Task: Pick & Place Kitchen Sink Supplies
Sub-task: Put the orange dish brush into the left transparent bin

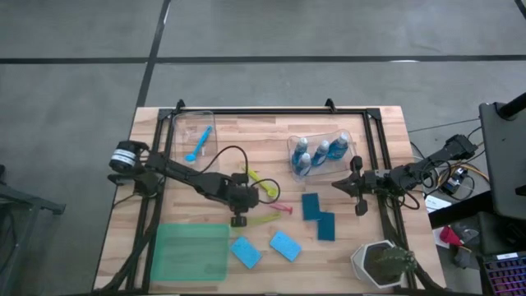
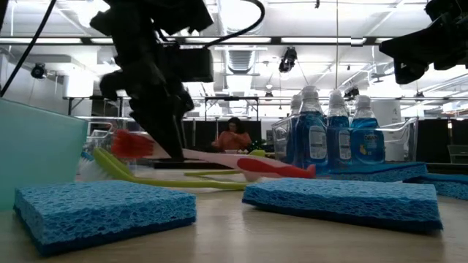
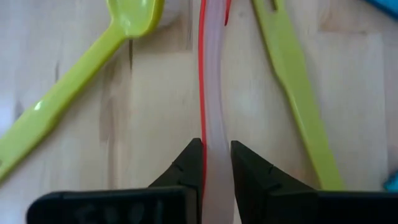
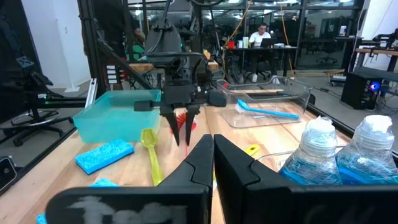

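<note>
Now | left gripper jaws clamp pink brush handle between them | right gripper seemingly closed, empty

The left end effector stands over the pale wooden plank surface, its two dark wedge-shaped fingers closed on the translucent pink brush handle with a red edge. The handle passes between the fingertips and extends straight away from them. One yellow-green plastic brush with a rounded, spoon-like end lies at an angle on one side of the pink handle. A second yellow-green plastic handle lies on the other side. A small patch of blue shows at the frame edge; the object cannot be identified.
</note>
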### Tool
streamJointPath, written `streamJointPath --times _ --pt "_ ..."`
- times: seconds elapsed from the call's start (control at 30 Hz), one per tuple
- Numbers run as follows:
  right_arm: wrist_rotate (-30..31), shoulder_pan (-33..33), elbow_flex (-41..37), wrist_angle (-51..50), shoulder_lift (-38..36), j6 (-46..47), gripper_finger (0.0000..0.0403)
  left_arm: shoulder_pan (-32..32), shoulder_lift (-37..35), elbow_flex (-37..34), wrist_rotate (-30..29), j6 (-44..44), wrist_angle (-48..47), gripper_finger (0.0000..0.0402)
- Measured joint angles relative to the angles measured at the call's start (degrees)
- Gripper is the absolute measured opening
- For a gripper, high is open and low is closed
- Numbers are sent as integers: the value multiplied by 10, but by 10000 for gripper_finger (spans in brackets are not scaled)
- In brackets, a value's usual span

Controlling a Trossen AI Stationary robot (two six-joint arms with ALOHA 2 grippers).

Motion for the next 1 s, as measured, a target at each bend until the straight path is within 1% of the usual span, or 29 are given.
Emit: streamJointPath --times 0.1,0.2,0.3,0.4,0.47,0.67,0.73,0.87,0.93,1.0 --pt "0 0 0 0 0 0 8 0 -24 -3 -3 -7 -25 50" --pt "0 0 0 0 0 0 8 0 -52 -3 -8 -16 -60 57" --pt "0 0 0 0 -1 1 8 0 -83 -3 -38 -25 -100 59" --pt "0 0 0 0 0 0 8 0 -114 -4 -83 -37 -149 55" --pt "0 0 0 0 -1 1 8 0 -137 -4 -123 -55 -183 52" --pt "0 0 0 0 0 0 8 -1 -201 -6 -276 -139 -252 59" --pt "0 0 0 0 0 0 8 -1 -221 -9 -304 -160 -262 60" --pt "0 0 0 0 0 0 8 -1 -256 -27 -329 -183 -274 55" --pt "0 0 0 0 0 0 8 -1 -270 -38 -349 -213 -284 53" --pt "0 0 0 0 0 0 8 -1 -282 -49 -388 -261 -301 54"
